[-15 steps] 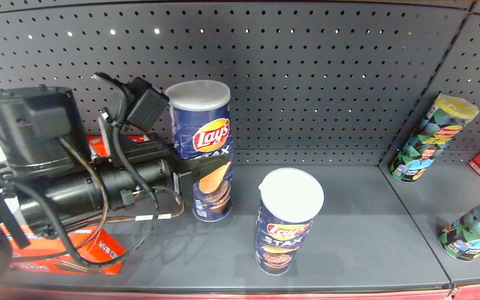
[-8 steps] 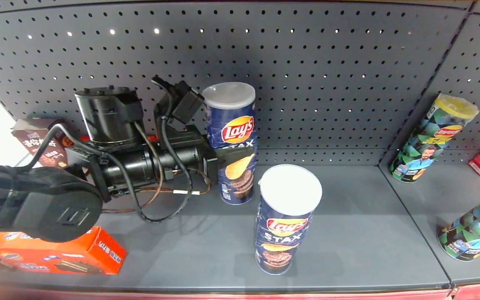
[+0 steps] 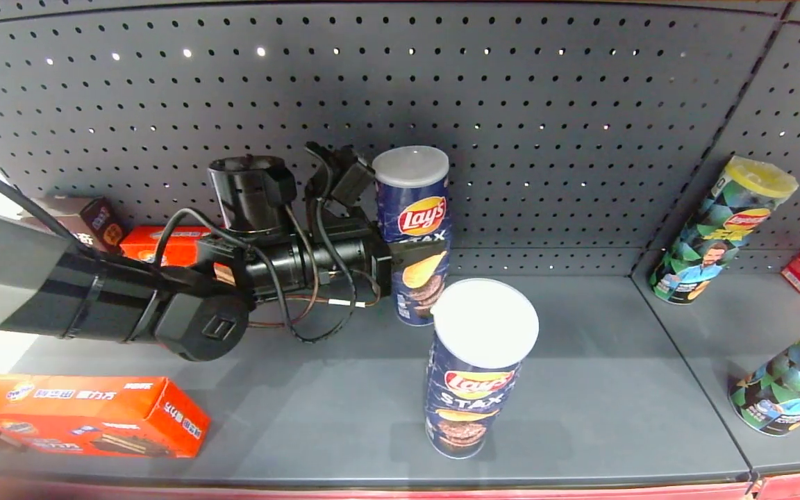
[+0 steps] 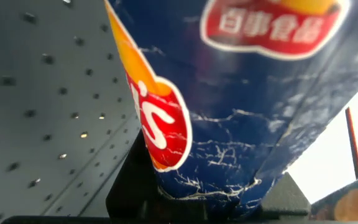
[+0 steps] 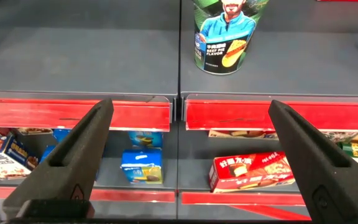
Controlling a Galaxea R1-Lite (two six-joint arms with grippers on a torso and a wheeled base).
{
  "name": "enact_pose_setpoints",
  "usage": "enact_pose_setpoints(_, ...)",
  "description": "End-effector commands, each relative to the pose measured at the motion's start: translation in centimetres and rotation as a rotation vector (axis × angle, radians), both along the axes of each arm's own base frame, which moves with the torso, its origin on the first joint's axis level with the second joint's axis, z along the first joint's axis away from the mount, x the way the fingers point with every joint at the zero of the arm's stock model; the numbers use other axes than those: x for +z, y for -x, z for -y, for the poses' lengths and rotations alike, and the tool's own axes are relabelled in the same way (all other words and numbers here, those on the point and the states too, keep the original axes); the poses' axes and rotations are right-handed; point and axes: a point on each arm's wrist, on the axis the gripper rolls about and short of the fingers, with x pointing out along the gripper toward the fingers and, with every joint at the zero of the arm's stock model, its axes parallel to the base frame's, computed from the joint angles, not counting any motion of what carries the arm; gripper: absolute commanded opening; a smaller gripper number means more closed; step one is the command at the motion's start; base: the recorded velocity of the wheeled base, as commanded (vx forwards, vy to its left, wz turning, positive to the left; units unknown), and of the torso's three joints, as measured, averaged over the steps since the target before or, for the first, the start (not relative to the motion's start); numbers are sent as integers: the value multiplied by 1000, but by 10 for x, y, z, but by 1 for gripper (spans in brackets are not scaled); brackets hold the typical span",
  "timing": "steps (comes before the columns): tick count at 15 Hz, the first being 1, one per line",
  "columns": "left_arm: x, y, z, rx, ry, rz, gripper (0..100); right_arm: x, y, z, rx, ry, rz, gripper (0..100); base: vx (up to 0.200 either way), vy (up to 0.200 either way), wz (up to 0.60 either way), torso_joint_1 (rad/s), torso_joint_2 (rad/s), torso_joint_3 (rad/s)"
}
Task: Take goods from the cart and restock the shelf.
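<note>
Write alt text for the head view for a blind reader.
The left tool grips a blue chip can upright at the back of a grey shelf. A second blue chip can stands nearer the front, an orange box lies at the front left, green cans at the right.

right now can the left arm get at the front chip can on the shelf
Probably not yet: the left gripper is shut on the rear chip can, so it cannot grasp another. The front chip can stands close by with bare shelf around it, so the way looks free once it lets go.
</note>
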Motion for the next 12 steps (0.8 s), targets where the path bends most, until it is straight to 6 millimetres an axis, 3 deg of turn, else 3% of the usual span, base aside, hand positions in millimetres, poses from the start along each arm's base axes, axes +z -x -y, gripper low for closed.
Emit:
enact_pose_setpoints(1, -12, -8, 3, 0, -10, -21, 0, 0, 0, 0, 0, 1, -3, 100, 0, 0, 0, 0, 0, 0)
enact_pose_setpoints(12, -26, -28, 7, -2, -22, -13, 0, 0, 0, 0, 0, 1, -3, 100, 0, 0, 0, 0, 0, 0)
